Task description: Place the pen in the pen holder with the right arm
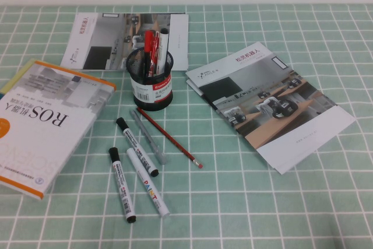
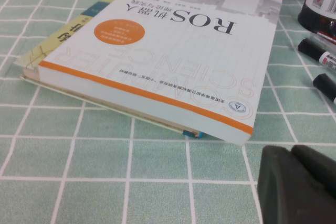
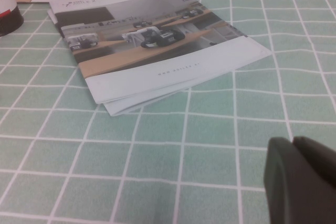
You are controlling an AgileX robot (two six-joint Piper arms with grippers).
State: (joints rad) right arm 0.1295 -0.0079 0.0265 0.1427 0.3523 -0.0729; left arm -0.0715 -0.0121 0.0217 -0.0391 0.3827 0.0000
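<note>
The pen [image 1: 169,136] is a thin red stick lying flat on the green checked cloth, its dark point near the foot of the pen holder and its eraser end toward the front right. The pen holder [image 1: 152,83] is a black mesh cup with a white and red label, upright, holding red pens and a white one; its base also shows in the left wrist view [image 2: 320,3] and the right wrist view [image 3: 8,17]. Neither arm shows in the high view. My left gripper [image 2: 291,151] is shut and empty beside the book. My right gripper [image 3: 292,142] is shut and empty near a brochure.
A ROS book [image 1: 41,121] lies at the left. One brochure [image 1: 268,103] lies at the right, another [image 1: 116,39] behind the holder. Two black-capped white markers [image 1: 137,147] and a grey pen [image 1: 148,138] lie just left of the red pen.
</note>
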